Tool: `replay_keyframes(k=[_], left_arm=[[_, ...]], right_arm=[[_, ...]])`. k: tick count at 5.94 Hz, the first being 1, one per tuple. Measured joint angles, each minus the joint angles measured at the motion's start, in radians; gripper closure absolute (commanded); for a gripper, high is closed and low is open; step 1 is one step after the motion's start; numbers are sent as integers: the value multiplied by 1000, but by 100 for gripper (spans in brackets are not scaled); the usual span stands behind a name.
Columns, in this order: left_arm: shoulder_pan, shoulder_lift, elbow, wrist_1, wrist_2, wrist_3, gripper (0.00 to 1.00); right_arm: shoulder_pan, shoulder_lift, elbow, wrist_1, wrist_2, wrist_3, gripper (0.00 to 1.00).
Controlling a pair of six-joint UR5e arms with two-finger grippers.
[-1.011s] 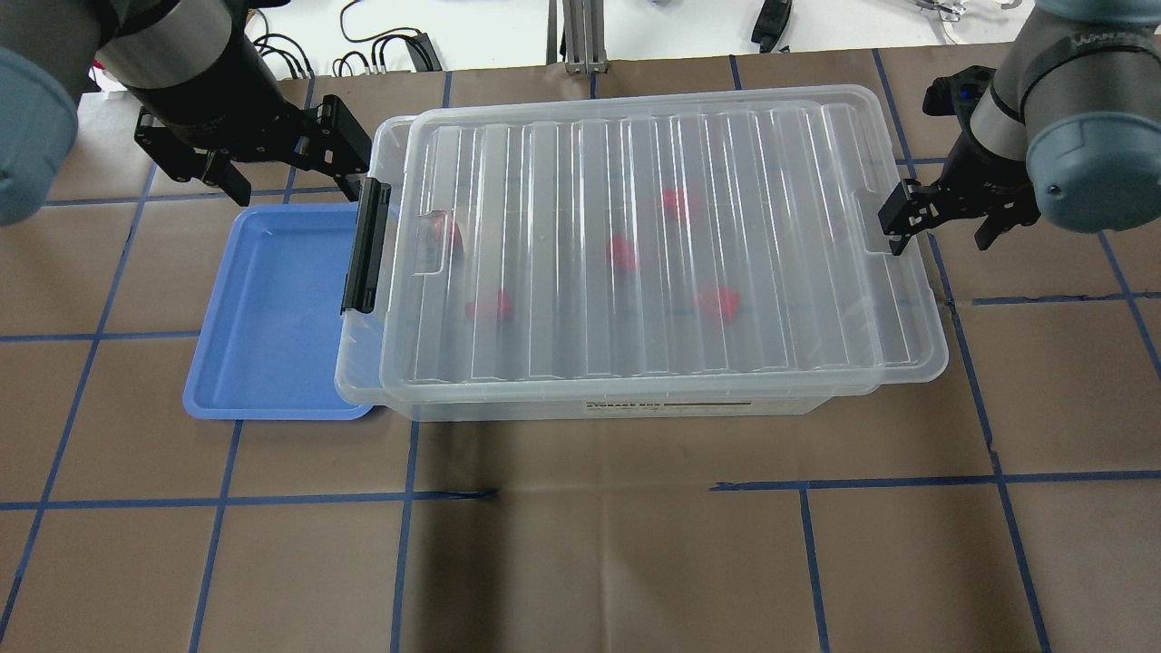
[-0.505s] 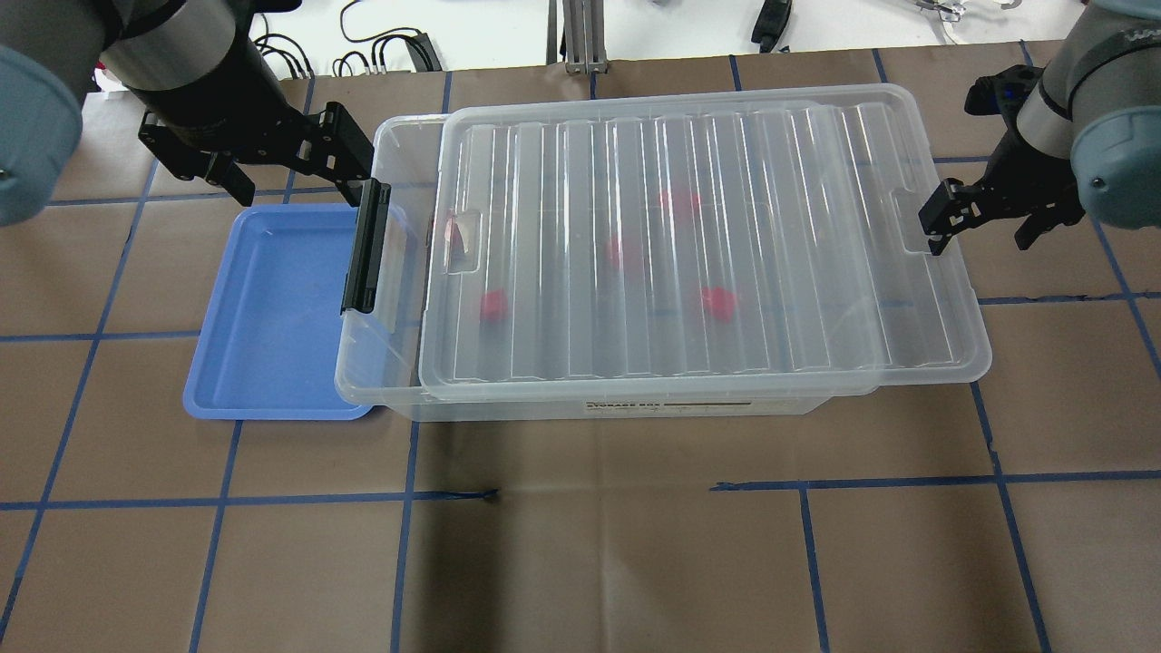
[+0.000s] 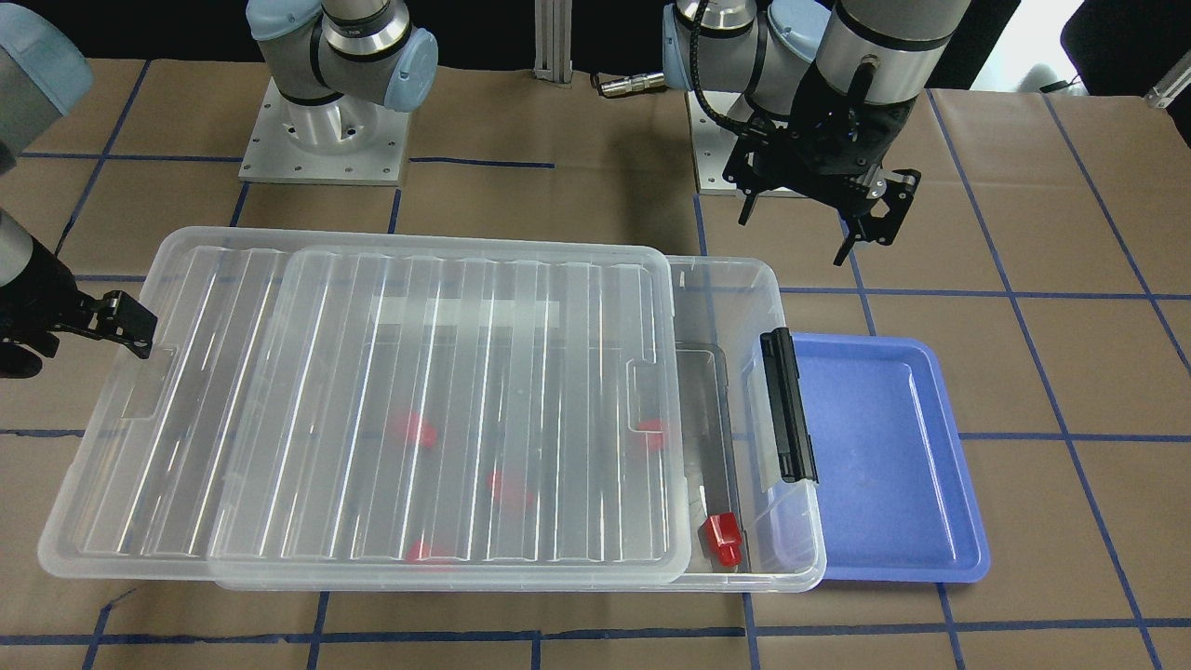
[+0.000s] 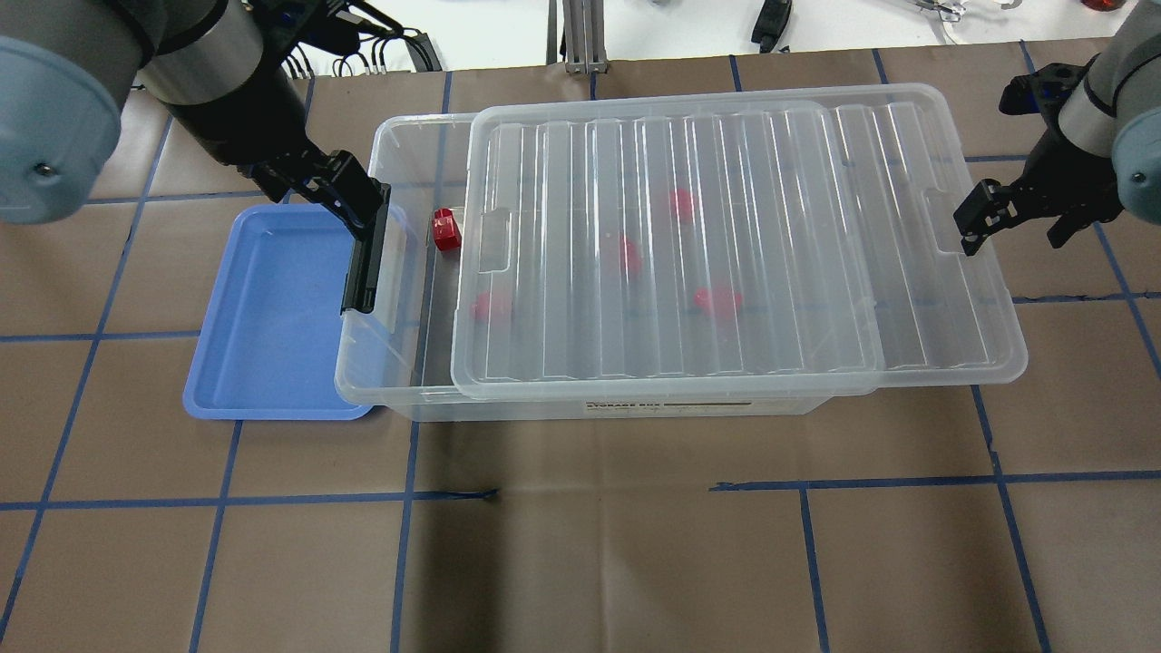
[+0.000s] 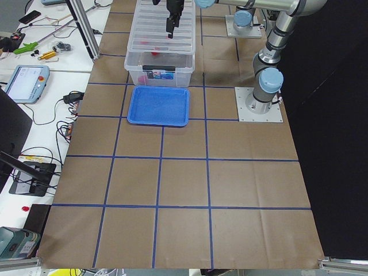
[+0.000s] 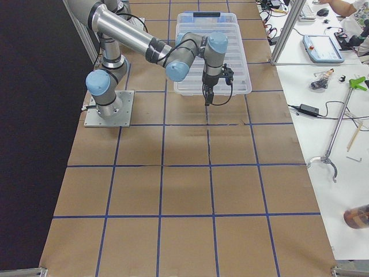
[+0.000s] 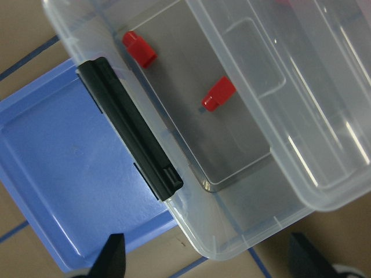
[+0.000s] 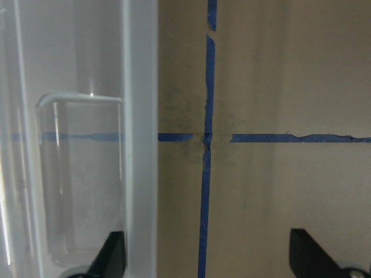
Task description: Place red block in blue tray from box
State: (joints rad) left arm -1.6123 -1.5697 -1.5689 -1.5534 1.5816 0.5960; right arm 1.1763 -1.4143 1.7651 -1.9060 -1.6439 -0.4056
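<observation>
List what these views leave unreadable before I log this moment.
- The red blocks under the lid: overhead view, ribbed plastic blurs them; orientation unreadable.
- Right gripper: right wrist view cuts its fingertips off at the bottom edge; contact with the lid uncertain.
- Blue tray: overhead, the side nearest the box is covered by the box's rim.
- Box label: overhead, too small to read.

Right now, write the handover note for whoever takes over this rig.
Left end effector: open, empty, near the box's latch.
Right end effector: open, at the lid's far end.
Lid sits shifted to the right, baring the box's left end; one block lies exposed there, four under the lid.
Tray beside the latch, no block in it.
Done: box partly uncovered.
Left: pick the exposed block, place it in the tray.
</observation>
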Motion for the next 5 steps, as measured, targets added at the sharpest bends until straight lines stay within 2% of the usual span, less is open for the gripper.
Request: replay_keyframes(k=[3, 4, 5], left_arm=[[-4, -34, -164, 180, -31, 614, 4], [-8, -76, -193, 250, -80, 766, 7], [-17, -125, -206, 310, -117, 840, 6]], right_arm=[[-83, 1, -6, -4, 3, -64, 0], [-107, 3, -18, -5, 2, -86, 0], [-121, 6, -33, -5, -4, -107, 0]])
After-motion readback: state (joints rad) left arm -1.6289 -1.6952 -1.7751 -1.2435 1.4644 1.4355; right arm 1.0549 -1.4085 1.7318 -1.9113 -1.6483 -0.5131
